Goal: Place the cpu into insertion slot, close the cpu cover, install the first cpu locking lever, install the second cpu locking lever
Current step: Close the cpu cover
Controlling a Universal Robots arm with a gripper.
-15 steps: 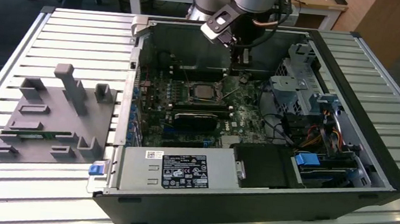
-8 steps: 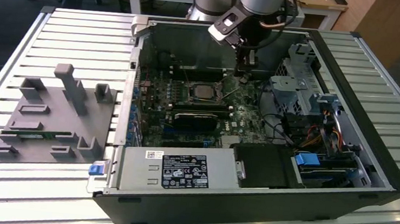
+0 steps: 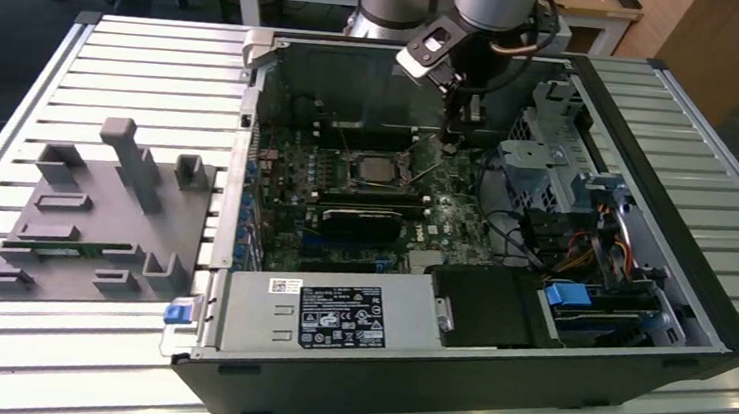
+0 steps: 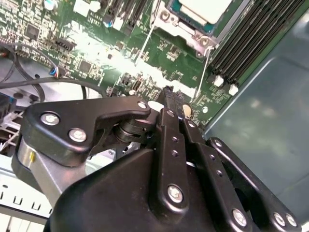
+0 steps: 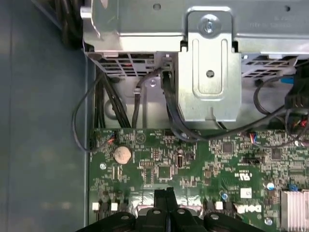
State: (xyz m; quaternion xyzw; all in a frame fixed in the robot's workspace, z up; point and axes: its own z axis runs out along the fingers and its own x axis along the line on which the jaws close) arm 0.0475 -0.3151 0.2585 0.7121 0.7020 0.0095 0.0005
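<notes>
The gripper (image 3: 451, 145) hangs low inside the computer case (image 3: 461, 388), fingers pinched together on nothing, tips just over the green motherboard (image 5: 159, 169). Near them, past the fingertips, the cpu (image 4: 205, 8) lies flat, ringed by the cpu cover (image 4: 186, 34).

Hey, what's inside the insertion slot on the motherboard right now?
The cpu sits in the insertion slot, its pale metal top showing. The pin field beneath is covered by the chip and cannot be seen.
</notes>
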